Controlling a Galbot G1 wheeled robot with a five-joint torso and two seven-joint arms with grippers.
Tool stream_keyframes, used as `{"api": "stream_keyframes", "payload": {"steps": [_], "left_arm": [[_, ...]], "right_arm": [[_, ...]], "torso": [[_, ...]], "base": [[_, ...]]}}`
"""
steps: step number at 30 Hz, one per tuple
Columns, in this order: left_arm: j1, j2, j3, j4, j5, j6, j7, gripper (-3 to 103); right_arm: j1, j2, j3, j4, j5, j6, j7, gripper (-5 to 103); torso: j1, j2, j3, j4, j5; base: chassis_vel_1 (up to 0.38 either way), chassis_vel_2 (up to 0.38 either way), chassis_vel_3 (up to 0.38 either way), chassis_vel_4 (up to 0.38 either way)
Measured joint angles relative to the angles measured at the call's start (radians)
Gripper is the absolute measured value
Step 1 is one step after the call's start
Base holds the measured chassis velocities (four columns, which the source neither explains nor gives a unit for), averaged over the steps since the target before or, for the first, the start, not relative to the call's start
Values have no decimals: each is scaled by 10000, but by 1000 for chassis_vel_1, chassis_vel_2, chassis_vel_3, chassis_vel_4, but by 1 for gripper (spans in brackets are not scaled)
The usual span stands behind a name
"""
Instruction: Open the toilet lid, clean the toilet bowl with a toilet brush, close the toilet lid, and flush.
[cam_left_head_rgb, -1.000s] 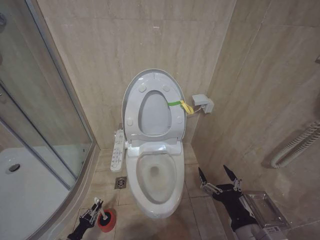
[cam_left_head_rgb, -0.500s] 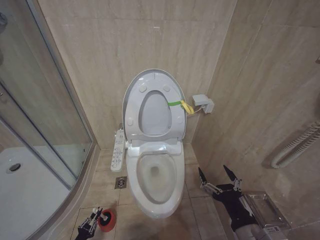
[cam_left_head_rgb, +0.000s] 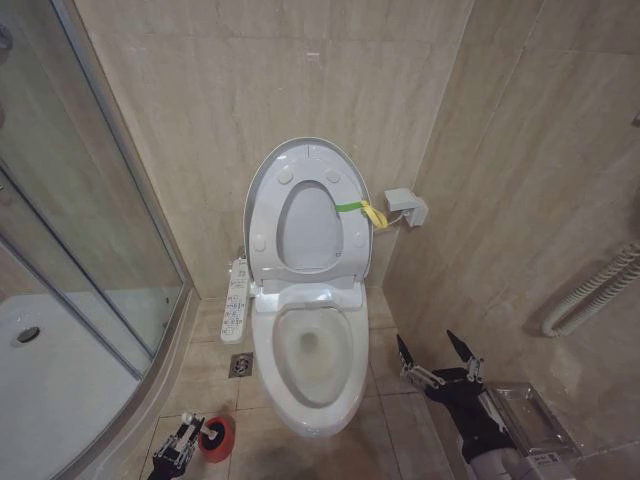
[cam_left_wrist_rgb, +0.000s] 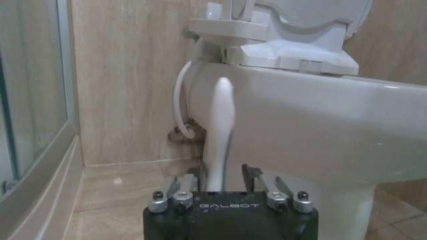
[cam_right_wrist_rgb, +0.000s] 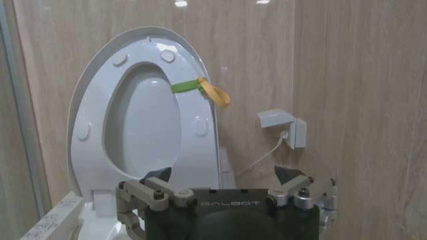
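We see our left gripper low at the picture's bottom edge, partly cut off, right beside the red cup holder on the floor. In the left wrist view its fingers sit narrowly on either side of the toilet brush handle, which rises upright between them; whether they actually press it we cannot tell, and the bristle head is hidden. Just beyond stands the toilet bowl, with bare floor tiles between it and the shower tray. Our right gripper hovers on the bowl's other side near the wall, jaws spread wide and empty. Ahead of it the toilet lid stands upright against the wall, a yellow-green strap tied at its edge.
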Motion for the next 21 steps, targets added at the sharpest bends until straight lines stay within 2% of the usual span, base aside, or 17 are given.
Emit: {"api": "stream_keyframes", "payload": {"steps": [1, 2, 7, 8, 15, 16, 21], "left_arm": [[0, 0, 0, 0, 0, 0, 0, 15], [24, 12, -6, -36, -4, -1, -1, 42], [221, 58, -95, -322, -44, -3, -8, 42], [327, 62, -145, -463, -55, -4, -16, 69], [858, 27, -459, -1279, -105, -1, -284, 69], [1009, 7, -522, -1535, -108, 4, -426, 95], [1667, -182, -1152, -2607, 40, 17, -788, 95]], "right_arm": [[0, 0, 0, 0, 0, 0, 0, 100], [0, 0, 0, 0, 0, 0, 0, 100], [0, 0, 0, 0, 0, 0, 0, 100], [0, 0, 0, 0, 0, 0, 0, 100], [0, 0, 0, 0, 0, 0, 0, 100], [0, 0, 0, 0, 0, 0, 1, 100], [0, 0, 0, 0, 0, 0, 0, 100]], "torso": [[0, 0, 0, 0, 0], [0, 0, 0, 0, -2], [0, 0, 0, 1, 2], [0, 0, 0, 1, 1], [0, 0, -1, 1, 4], [0, 0, -1, 2, 3], [0, 0, -1, 1, 5]], "base": [[0, 0, 0, 0], [0, 0, 0, 0], [0, 0, 0, 0], [0, 0, 0, 0], [0, 0, 0, 0], [0, 0, 0, 0], [0, 0, 0, 0]]}}
